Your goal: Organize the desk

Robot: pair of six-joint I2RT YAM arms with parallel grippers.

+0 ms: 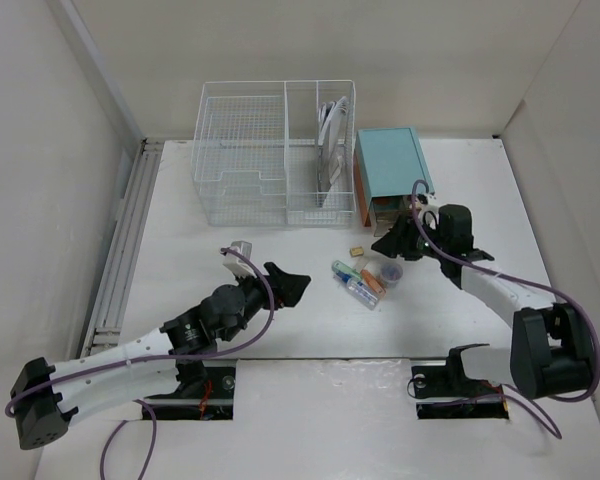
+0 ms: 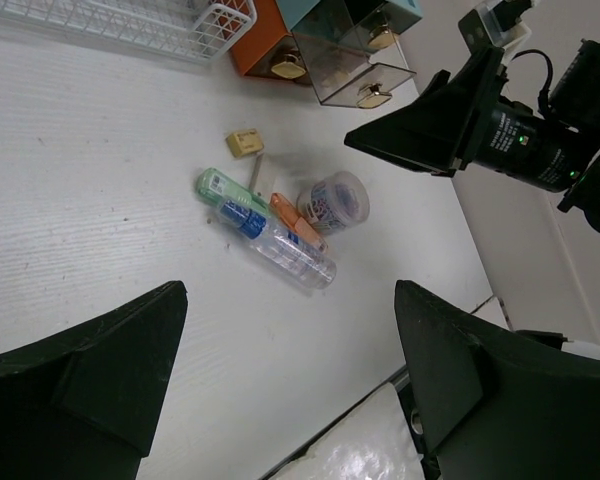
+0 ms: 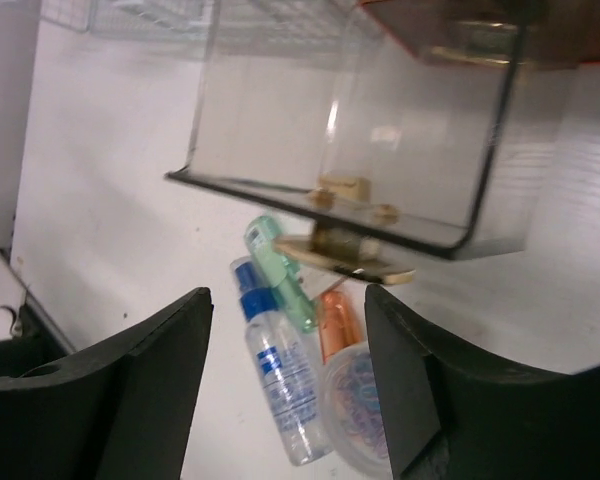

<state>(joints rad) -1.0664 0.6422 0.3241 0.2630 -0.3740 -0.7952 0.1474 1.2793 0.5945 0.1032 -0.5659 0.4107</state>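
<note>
**Top view.** The tabletop is white and walled in, with a ribbed rail along its left edge. A white wire basket is set at the far side. A teal drawer box is placed just beside it on the right. A cluster of small items is seen in front of the box. The left fingers are held over bare tabletop left of the cluster, apart from it. The right fingers are held at the box front, close to the cluster.

**Left wrist view.** The left fingers are spread wide and nothing is held between them. Beyond them the cluster is made out:
- a green tube, a clear bottle with a blue cap and an orange piece, all packed together
- a round patterned container against the orange piece
- a tan block lying apart from the rest

A clear drawer is seen standing out of the box.

**Right wrist view.** The right fingers are parted and nothing is gripped. The drawer's brass knob is seen beyond them, not between them. The bottle and tube are seen on the tabletop below.
</note>
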